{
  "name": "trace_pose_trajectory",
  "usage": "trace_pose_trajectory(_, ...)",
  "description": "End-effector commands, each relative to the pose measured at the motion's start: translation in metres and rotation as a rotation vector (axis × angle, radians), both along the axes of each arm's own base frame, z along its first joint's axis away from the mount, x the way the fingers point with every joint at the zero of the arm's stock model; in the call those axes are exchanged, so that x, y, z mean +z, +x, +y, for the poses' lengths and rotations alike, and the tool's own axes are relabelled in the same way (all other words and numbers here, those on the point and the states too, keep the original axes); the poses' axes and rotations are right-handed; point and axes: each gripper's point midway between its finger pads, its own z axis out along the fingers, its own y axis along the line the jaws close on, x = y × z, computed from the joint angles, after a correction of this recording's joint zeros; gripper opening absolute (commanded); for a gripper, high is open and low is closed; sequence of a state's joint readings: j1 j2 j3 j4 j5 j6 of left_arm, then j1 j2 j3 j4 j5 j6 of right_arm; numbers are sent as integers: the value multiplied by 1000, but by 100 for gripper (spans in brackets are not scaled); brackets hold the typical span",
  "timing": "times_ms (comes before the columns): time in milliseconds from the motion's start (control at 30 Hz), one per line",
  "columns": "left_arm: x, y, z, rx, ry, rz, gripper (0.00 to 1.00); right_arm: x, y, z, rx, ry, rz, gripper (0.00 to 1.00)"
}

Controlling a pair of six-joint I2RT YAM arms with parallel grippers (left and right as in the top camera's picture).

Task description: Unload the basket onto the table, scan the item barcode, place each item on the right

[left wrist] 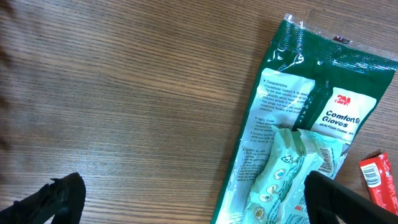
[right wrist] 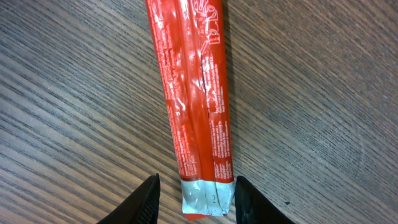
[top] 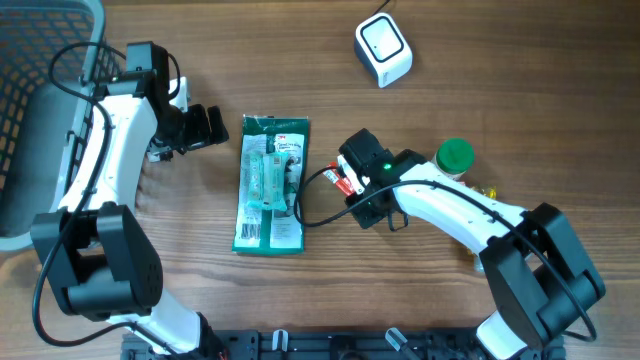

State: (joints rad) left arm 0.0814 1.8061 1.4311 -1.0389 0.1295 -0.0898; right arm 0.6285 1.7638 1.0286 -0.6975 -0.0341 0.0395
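A red stick packet (right wrist: 193,93) lies on the wooden table, its silver crimped end toward me. My right gripper (right wrist: 197,186) straddles that end, open, with a gap on the left side and the right finger almost touching. From overhead the same packet (top: 345,183) sits under the right gripper (top: 350,176). A green and white gloves package (top: 270,185) lies flat mid-table. My left gripper (top: 205,128) hangs wide open just left of its top, its right finger left of the package (left wrist: 298,130). The white scanner (top: 383,48) stands at the back.
A green-capped bottle (top: 455,157) stands right of the right wrist, with small items in front of it. A dark mesh basket (top: 40,100) fills the far left edge. The red packet (left wrist: 377,177) shows at the left wrist view's right edge.
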Motion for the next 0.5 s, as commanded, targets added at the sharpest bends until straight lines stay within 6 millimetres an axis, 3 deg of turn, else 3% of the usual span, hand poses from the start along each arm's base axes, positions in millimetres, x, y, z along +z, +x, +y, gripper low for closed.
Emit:
trace_pose_trajectory(0,3,0,-1,-2,-7,-11,100,-1,1,4,11,15,6,41)
trace_pose_trajectory(267,3,0,-1,-2,-7,-12,100,12,12,11,-14,41,-31,47)
trace_pose_trajectory(300,3,0,-1,-2,-7,-12,100,12,12,11,-13,40,-31,58)
trace_pose_trajectory(367,3,0,-1,-2,-7,-12,100,12,13,11,-12,43,-34,90)
trace_pose_trajectory(400,3,0,-1,-2,-7,-12,100,12,14,12,-14,47,-38,100)
trace_pose_trajectory(467,3,0,-1,-2,-6,-12,100,13,13,19,-8,84,-30,100)
